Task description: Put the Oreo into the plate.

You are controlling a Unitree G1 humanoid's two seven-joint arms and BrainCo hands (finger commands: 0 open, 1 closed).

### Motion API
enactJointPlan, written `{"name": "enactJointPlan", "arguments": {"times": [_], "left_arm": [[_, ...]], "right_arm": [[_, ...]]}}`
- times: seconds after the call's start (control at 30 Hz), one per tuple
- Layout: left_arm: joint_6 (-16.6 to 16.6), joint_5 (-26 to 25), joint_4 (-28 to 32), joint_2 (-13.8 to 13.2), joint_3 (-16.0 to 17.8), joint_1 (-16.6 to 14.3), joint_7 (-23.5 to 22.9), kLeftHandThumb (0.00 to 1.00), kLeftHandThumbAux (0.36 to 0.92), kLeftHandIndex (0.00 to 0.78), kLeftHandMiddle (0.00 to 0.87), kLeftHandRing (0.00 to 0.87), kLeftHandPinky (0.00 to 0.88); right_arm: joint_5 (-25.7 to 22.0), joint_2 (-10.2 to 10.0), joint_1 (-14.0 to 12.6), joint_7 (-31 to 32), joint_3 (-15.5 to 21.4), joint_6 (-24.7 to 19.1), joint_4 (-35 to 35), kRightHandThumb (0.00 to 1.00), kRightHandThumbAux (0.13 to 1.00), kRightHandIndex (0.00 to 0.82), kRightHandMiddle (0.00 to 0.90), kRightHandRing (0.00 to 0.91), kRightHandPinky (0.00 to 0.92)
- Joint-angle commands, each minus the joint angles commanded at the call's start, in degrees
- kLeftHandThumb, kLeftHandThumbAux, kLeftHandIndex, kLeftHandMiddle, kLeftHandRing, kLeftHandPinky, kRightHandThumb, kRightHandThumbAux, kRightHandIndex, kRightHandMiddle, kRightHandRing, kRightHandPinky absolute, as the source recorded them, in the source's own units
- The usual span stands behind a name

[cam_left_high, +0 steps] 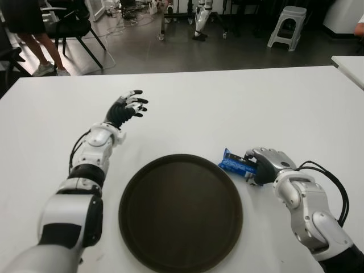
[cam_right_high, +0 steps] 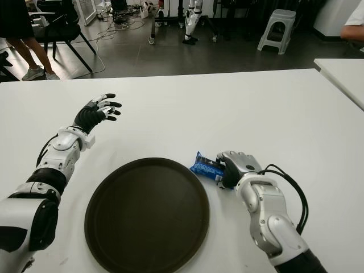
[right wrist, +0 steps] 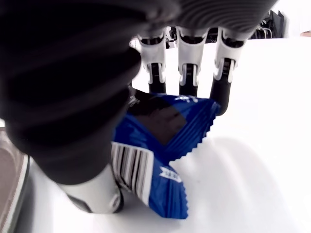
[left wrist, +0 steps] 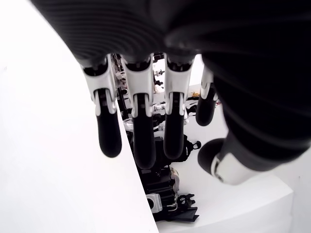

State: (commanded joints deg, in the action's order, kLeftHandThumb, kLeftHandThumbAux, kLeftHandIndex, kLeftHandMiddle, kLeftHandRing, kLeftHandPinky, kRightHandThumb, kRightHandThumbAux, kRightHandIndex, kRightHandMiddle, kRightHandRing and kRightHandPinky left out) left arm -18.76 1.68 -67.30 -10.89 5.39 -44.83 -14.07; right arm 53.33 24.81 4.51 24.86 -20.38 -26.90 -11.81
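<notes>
Fingers: right hand (cam_left_high: 267,165) fingers (right wrist: 188,82) curled over Oreo (right wrist: 155,145); left hand (cam_left_high: 126,108) spread, idle.
Plate (cam_left_high: 142,227): just left of Oreo, nearest right hand.

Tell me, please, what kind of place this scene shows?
Probably a robotics lab or workshop. A white table carries only a dark plate and the Oreo pack in the right hand; behind it are cables on the floor, a plastic stool and robot legs.
</notes>
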Motion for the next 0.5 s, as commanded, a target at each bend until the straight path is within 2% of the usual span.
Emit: {"name": "enactJointPlan", "arguments": {"times": [0.5], "left_arm": [[-0.2,0.0,-0.2,0.1,-0.3,-0.1,0.7,0.099,0.67,0.185,0.317,0.336,0.356]], "right_arm": [[0.4,-0.7,-0.2,-1.9,0.2,-0.1,0.4,0.191,0.859,0.54,0.696,0.707,0.696]]}}
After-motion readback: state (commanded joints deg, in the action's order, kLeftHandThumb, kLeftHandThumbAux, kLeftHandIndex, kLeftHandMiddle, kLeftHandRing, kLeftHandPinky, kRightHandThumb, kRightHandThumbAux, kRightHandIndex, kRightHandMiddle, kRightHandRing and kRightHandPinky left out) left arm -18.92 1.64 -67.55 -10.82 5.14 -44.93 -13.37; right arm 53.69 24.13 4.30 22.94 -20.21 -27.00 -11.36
